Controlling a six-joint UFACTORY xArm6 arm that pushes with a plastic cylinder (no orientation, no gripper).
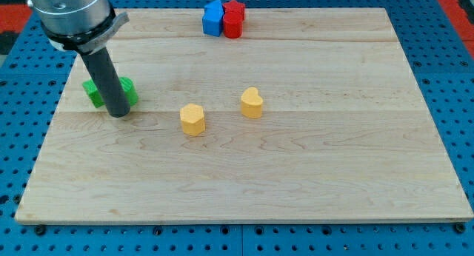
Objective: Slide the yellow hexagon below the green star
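You have no pincer here, so no grip state to report: only my tip (118, 114), planted on the pale wooden worktop (311, 174) directly in front of the green star block (109, 92), partly hiding it. The yellow hexagon block (192, 119) sits to the view's right, apart from both. A yellow heart-shaped block (252, 103) lies further right; blue (213, 18) and red (234, 18) blocks touch at the top. To shove the hexagon leftward, you likely need the tip round its right side.

We are in a robotics lab or test bench. Our wooden board (296, 174) lies on a blue perforated mounting plate (452, 78) with a regular grid of holes showing past every edge, and a grey metal arm housing (70, 15) hangs over the board's top-left corner.
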